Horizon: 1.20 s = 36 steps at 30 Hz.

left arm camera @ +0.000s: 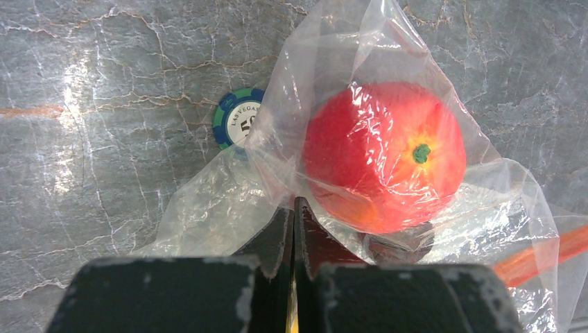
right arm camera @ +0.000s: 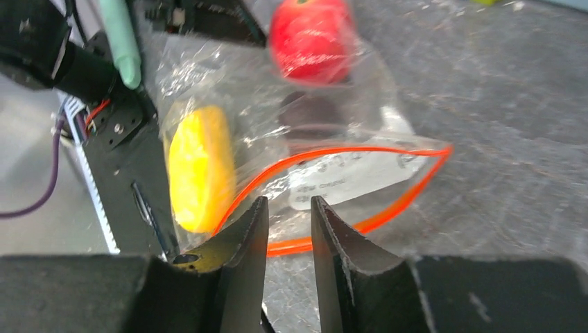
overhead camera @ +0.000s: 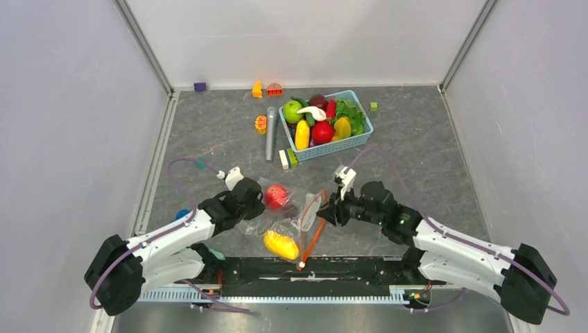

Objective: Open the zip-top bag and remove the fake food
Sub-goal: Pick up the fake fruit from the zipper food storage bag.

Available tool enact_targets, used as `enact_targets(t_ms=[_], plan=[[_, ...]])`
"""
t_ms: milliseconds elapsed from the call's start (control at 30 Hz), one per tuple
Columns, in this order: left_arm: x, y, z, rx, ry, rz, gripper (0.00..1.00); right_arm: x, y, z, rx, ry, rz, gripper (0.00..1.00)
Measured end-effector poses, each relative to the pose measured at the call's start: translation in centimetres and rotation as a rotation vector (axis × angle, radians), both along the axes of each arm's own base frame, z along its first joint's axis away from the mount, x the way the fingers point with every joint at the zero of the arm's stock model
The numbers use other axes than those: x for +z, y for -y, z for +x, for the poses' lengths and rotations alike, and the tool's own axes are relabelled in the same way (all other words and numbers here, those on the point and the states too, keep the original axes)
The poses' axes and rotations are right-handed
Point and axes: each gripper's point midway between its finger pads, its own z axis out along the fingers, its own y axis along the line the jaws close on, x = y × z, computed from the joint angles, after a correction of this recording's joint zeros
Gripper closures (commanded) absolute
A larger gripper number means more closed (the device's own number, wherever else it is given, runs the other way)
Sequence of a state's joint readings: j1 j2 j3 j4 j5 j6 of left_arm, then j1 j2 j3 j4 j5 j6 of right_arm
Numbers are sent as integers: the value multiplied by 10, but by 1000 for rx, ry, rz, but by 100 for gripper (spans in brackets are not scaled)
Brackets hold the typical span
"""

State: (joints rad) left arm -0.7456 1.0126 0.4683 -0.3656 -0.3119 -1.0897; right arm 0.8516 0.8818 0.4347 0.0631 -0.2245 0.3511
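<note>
Zip-top bag (overhead camera: pixel 295 208): lies between the arms by the table's near edge, red fruit (overhead camera: pixel 277 196) and yellow piece (overhead camera: pixel 281 244) inside, its orange zip strip (overhead camera: pixel 313 236) running near-to-far on the side facing the right gripper (right arm camera: pixel 289 208). Left gripper (left arm camera: pixel 294 208): clamped on film at the closed end. Right gripper: jaws narrowly parted astride one lip, seemingly not yet pinching; bare table rightward, black base rail (overhead camera: pixel 347 267) just beside the yellow piece

Our left arm reaches forward and inward, low over the table, its gripper (left arm camera: pixel 295 208) pinched tight on the bag (left arm camera: pixel 215 208). Our right arm stretches in from the other side, wrist low, its gripper (right arm camera: pixel 288 208) showing a narrow gap between the jaws. The two grippers face each other, near but apart.
</note>
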Motion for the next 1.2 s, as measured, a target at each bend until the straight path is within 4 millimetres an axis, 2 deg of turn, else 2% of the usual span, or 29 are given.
enact_targets(t_ms=[100, 267, 433, 633, 767, 900, 1000, 1100, 1200], plan=[[0, 0, 0, 0, 0, 0, 98, -14, -12, -19, 63, 1, -24, 67], [0, 0, -1, -2, -1, -3, 98, -37, -26, -35, 120, 7, -80, 68], [3, 1, -1, -6, 5, -15, 98, -52, -33, -32, 109, 22, -94, 69], [9, 5, -3, -21, 5, -39, 98, -81, -26, -22, 45, 19, -156, 69], [29, 15, 0, -44, 21, -53, 98, -88, -22, -18, 12, 26, -162, 69], [63, 40, 4, -97, 74, -105, 98, -94, -16, -16, -14, 28, -163, 68], [80, 57, 4, -137, 96, -129, 98, -97, -13, -16, -28, 27, -163, 68], [86, 64, 2, -155, 104, -135, 98, -97, -12, -14, -42, 29, -155, 67], [83, 60, 1, -150, 96, -117, 98, -96, -12, -14, -51, 28, -142, 63]])
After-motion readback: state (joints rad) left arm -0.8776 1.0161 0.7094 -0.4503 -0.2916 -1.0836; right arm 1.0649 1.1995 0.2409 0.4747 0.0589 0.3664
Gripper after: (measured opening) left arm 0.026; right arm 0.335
